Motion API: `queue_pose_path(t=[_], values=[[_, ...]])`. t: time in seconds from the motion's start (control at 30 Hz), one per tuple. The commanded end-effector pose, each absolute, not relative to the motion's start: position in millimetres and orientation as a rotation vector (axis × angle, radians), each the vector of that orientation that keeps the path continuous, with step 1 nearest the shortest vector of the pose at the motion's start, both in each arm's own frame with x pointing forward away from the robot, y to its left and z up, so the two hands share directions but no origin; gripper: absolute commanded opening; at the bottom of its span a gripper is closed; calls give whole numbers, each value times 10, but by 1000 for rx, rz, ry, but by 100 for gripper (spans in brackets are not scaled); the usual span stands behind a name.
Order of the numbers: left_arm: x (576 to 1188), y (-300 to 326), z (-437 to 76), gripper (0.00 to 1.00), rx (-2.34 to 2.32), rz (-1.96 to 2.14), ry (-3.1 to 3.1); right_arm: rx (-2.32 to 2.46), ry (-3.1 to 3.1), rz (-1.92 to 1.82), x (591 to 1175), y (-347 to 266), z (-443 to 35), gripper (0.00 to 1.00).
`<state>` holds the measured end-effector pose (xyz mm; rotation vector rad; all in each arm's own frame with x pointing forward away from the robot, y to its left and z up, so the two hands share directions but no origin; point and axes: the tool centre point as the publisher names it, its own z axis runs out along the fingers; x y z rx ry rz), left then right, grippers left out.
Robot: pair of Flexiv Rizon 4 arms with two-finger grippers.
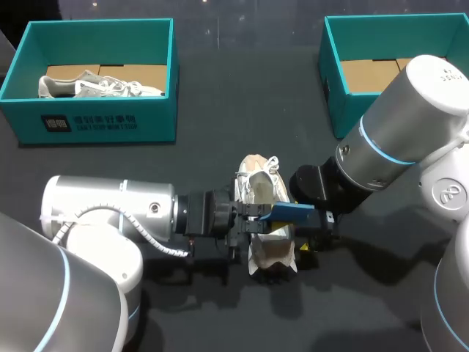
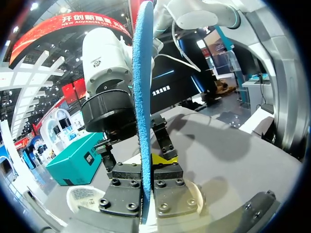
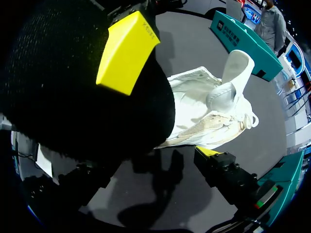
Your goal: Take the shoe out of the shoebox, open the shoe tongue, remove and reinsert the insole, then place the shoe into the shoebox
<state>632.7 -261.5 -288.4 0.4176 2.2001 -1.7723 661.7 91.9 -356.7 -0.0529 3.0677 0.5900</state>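
A white shoe [image 1: 262,220] lies on the dark table at the centre, its tongue [image 3: 238,65] pulled up. My left gripper [image 1: 253,211] comes in from the left and is shut on a blue insole [image 1: 289,214], held just above the shoe. Seen from the left wrist, the insole [image 2: 143,97] stands edge-on, clamped in that gripper [image 2: 147,190]. My right gripper [image 1: 299,232] stands open by the insole's far end. In the right wrist view the insole's dark face [image 3: 73,97] fills the upper left, with the shoe [image 3: 204,114] beyond.
A teal shoebox [image 1: 95,121] at the back left holds another pale shoe [image 1: 95,86]. A second teal shoebox [image 1: 333,81] stands at the back right, partly behind my right arm. Bare dark table lies between the boxes and the shoe.
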Motion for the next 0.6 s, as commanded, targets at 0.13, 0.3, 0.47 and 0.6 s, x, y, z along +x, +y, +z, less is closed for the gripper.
queue_pose_path(t=[0.13, 0.3, 0.47, 0.6], values=[[6350, -2636, -2980, 0, 389, -1768, 2185, -52, 3066, 588, 6607, 919, -3569, 100], [6384, -2637, -3040, 0, 382, -1774, 2174, -52, 3066, 588, 6607, 919, -3569, 100], [6425, -2623, -3077, 0, 381, -1790, 2152, -52, 3066, 588, 6607, 919, -3569, 100], [6455, -2604, -3133, 0, 387, -1772, 2144, -52, 3066, 588, 6607, 919, -3569, 100]])
